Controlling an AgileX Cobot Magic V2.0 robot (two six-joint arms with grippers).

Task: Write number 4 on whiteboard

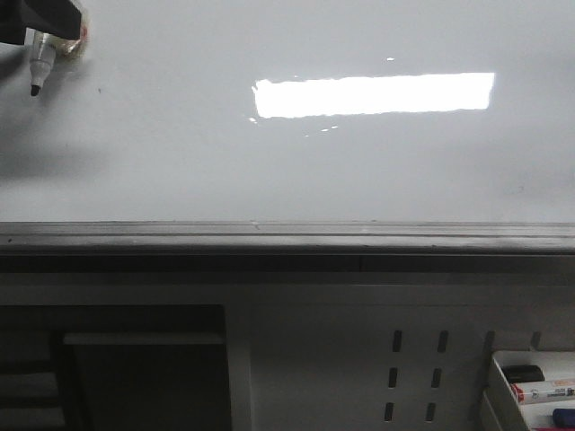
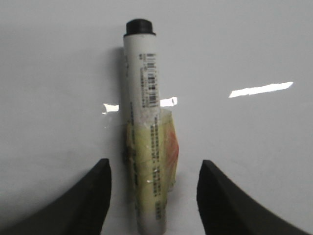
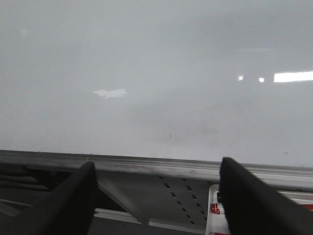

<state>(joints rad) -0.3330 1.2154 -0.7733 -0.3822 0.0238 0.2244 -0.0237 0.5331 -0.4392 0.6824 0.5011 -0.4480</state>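
Note:
The whiteboard (image 1: 287,171) fills the upper front view, glossy white with a bright rectangular reflection. The number 4 is out of view. My left gripper (image 1: 43,20) is at the board's top left corner, with a white marker (image 1: 38,63) between its open fingers, black tip down, just off the board. In the left wrist view the marker (image 2: 144,98), wrapped in yellowish tape, runs between the fingers of the left gripper (image 2: 154,164); both fingers stand apart from it. My right gripper (image 3: 156,164) is open and empty, over the board's lower rail (image 3: 156,164).
A grey metal rail (image 1: 287,235) runs along the board's lower edge. Below it is a grey slotted panel (image 1: 413,368). A white tray (image 1: 496,395) with spare markers sits at the lower right. A dark recess (image 1: 144,377) lies at the lower left.

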